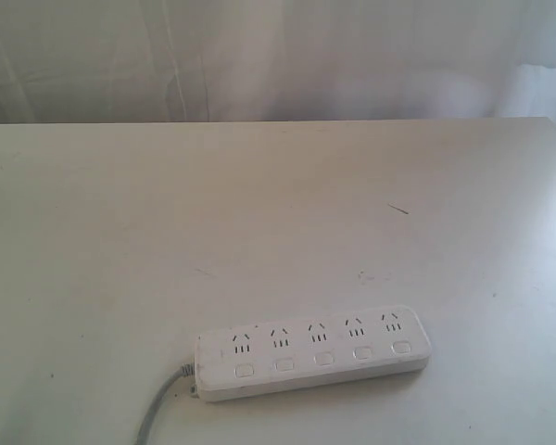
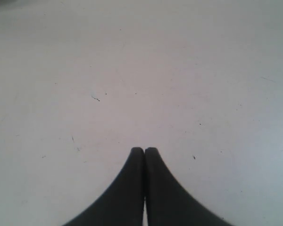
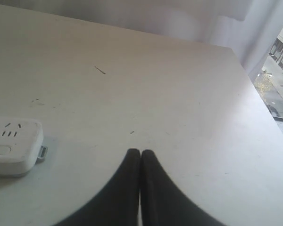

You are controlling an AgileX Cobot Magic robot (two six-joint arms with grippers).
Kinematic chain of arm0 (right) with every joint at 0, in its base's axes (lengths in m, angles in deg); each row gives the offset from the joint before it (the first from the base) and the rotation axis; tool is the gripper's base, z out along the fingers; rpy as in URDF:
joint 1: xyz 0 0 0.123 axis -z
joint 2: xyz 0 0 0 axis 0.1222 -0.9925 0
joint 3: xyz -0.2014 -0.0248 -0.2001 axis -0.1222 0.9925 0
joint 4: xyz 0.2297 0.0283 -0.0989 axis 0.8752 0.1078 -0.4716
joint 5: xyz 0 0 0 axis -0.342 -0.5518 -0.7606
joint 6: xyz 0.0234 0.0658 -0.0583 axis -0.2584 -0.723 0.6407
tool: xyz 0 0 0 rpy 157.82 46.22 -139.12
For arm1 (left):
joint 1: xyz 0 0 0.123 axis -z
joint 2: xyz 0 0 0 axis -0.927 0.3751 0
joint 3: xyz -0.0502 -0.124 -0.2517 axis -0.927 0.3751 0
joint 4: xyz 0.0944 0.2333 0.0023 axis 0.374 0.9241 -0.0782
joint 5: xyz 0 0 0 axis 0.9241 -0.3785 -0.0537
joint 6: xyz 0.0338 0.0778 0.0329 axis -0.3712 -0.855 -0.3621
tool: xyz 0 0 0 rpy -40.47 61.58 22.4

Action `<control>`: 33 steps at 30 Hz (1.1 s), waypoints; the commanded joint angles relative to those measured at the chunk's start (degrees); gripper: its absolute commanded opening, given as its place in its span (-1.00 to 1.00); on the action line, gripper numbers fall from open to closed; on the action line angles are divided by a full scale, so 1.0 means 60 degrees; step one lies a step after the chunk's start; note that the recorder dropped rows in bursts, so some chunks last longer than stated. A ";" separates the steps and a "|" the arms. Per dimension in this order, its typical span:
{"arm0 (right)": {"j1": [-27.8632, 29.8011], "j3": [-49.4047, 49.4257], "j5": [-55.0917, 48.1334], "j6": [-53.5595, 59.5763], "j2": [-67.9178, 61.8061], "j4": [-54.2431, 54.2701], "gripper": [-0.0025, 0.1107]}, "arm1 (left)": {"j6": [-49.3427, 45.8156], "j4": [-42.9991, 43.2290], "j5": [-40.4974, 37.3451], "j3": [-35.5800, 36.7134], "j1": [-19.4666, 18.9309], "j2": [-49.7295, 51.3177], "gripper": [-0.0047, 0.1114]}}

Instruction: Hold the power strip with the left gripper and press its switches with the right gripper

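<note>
The white power strip [image 1: 315, 352] lies flat near the table's front edge, with several sockets and a row of small white switches [image 1: 323, 358] along its near side. Its grey cord [image 1: 157, 413] leaves the left end. Neither arm shows in the exterior view. In the left wrist view my left gripper [image 2: 144, 150] is shut on nothing above bare tabletop; the strip is out of that view. In the right wrist view my right gripper [image 3: 140, 153] is shut and empty, off to the side of the strip's right end [image 3: 14, 146], with a gap of table between them.
The pale table [image 1: 259, 213] carries small specks and a thin dark mark [image 1: 398, 209]. A white curtain [image 1: 259, 56] hangs behind its far edge. In the right wrist view the table's right edge [image 3: 262, 108] drops off beside a window.
</note>
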State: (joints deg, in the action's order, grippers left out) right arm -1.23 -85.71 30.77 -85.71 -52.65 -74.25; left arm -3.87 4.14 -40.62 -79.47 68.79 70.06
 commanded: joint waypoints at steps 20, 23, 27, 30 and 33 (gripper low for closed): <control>0.0053 0.0032 0.0103 -0.0001 0.0044 0.0042 -0.96 | 0.0085 0.0028 0.0002 0.0030 -0.0022 -0.0043 -0.92; 0.0053 0.0032 0.0142 -0.0001 0.0044 0.0213 -0.96 | 0.0085 0.0028 0.0002 0.0030 -0.0022 -0.0043 -0.92; 0.0053 0.0032 0.0161 -0.0001 0.0044 0.0323 -0.96 | 0.0085 0.0028 0.0002 0.0030 -0.0022 -0.0043 -0.92; 0.0053 0.0032 0.0161 -0.0001 0.0044 0.0323 -0.96 | 0.0085 0.0028 0.0002 0.0030 -0.0022 -0.0043 -0.92; 0.0053 0.0032 0.0161 -0.0001 0.0044 0.0323 -0.96 | 0.0085 0.0028 0.0002 0.0030 -0.0022 -0.0043 -0.92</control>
State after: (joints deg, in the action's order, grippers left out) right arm -1.23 -85.71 30.88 -85.71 -52.65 -72.31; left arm -3.87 4.14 -40.62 -79.47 68.79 70.06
